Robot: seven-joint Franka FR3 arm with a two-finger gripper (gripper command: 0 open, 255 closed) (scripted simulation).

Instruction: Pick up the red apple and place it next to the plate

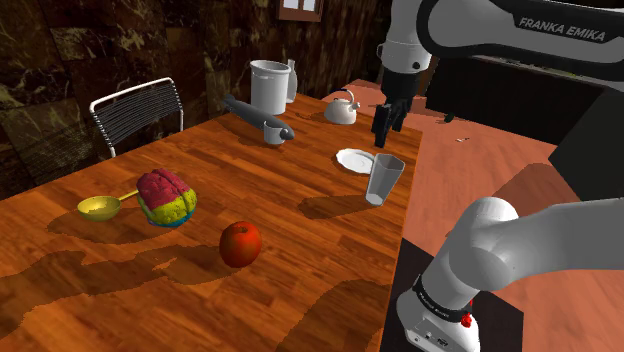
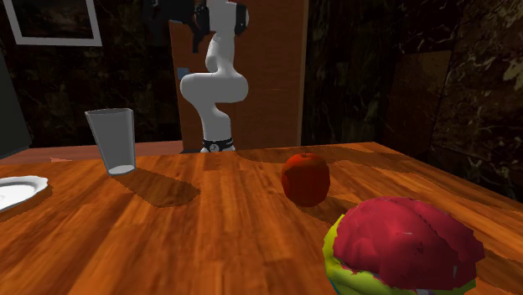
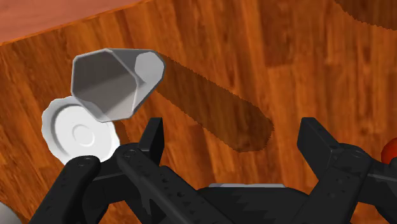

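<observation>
- Gripper (image 3: 235, 137), fingers apart and empty, hangs near the white plate (image 1: 354, 158).
- Red apple (image 1: 240, 244) lies well apart from the plate, toward the shoulder view's lower left.

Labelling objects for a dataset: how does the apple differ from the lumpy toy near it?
The apple is smooth, round and all red; the toy is lumpy, magenta on top and yellow-green below. The toy is bulkier than the apple. Both rest on the table, away from the gripper.
</observation>
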